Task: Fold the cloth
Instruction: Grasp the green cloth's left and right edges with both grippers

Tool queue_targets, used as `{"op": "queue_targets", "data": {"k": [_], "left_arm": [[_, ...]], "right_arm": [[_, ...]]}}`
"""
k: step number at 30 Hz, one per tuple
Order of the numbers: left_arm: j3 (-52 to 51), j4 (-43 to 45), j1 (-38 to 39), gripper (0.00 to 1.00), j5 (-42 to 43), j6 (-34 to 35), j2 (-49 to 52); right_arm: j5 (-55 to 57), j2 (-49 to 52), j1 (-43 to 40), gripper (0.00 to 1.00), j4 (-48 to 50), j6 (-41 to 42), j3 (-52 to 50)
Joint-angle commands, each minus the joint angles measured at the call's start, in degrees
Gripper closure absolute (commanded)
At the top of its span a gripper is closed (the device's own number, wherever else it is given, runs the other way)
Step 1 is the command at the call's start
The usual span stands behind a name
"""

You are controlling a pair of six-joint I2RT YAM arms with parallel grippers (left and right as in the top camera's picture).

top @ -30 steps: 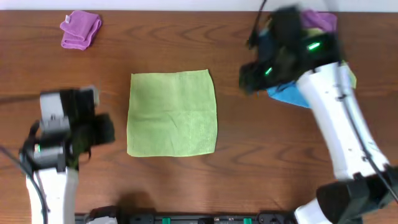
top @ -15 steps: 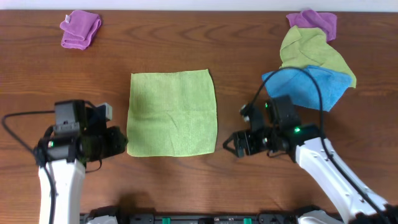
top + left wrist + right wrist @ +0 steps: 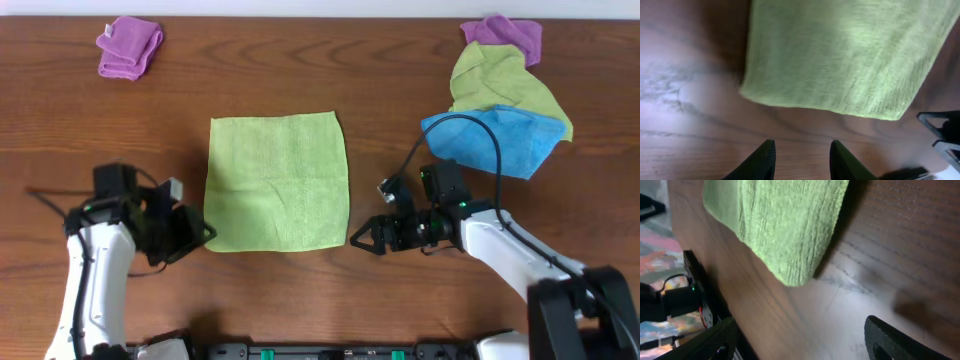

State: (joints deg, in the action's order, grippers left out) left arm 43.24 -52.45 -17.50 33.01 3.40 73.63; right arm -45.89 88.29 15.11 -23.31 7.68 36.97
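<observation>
- The left gripper [image 3: 203, 238] sits low over the table [image 3: 300, 295] at the near left, just beside the near-left corner of the green cloth [image 3: 277, 180].
- In the left wrist view its two dark fingers [image 3: 762, 160] stand spread, with bare wood between them. The near edge of the green cloth [image 3: 845, 55] lies just beyond the tips, apart from them.
- The right gripper [image 3: 358, 240] sits at the near right, just beside the cloth's near-right corner, and points left towards it.
- In the right wrist view its fingers [image 3: 705, 342] are spread wide with nothing between them. The corner of the green cloth [image 3: 785, 225] lies ahead, and whether it touches a tip cannot be told.
- A small green light glows on the right arm [image 3: 500, 250], and a black cable [image 3: 490, 130] loops up from it.
- The green cloth lies flat and open as a rough square in the middle of the table, with a few light creases.
- Far right, a blue cloth [image 3: 500, 145] lies crumpled, with a yellowish cloth [image 3: 500, 85] touching its far side and a purple rag [image 3: 505, 30] beyond that.
- Far left, well apart from everything else, lies a bunched purple cloth [image 3: 130, 47].
</observation>
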Motion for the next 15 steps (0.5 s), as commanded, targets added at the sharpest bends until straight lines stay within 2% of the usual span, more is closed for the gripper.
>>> {"op": "queue_targets", "data": {"k": [1, 4, 9, 15], "left_arm": [[-2.5, 0.2, -5.5, 0.6, 3.8, -3.1, 0.3], [-5.1, 1.8, -9.2, 0.55, 4.6, -3.9, 0.3], [-7.1, 5.9, -9.5, 0.54, 4.3, -3.5, 0.5], [-8.1, 9.3, -9.5, 0.52, 4.3, -3.2, 3.3]], "right_arm": [[-2.4, 0.9, -0.5, 0.18, 2.8, 2.2, -0.3], [-2.4, 0.9, -0.3, 0.15, 7.0, 4.9, -0.3], [-2.1, 1.4, 1.0, 0.15, 10.9, 7.3, -0.3], [-2.2, 7.1, 1.5, 0.15, 14.5, 9.5, -0.3]]}}
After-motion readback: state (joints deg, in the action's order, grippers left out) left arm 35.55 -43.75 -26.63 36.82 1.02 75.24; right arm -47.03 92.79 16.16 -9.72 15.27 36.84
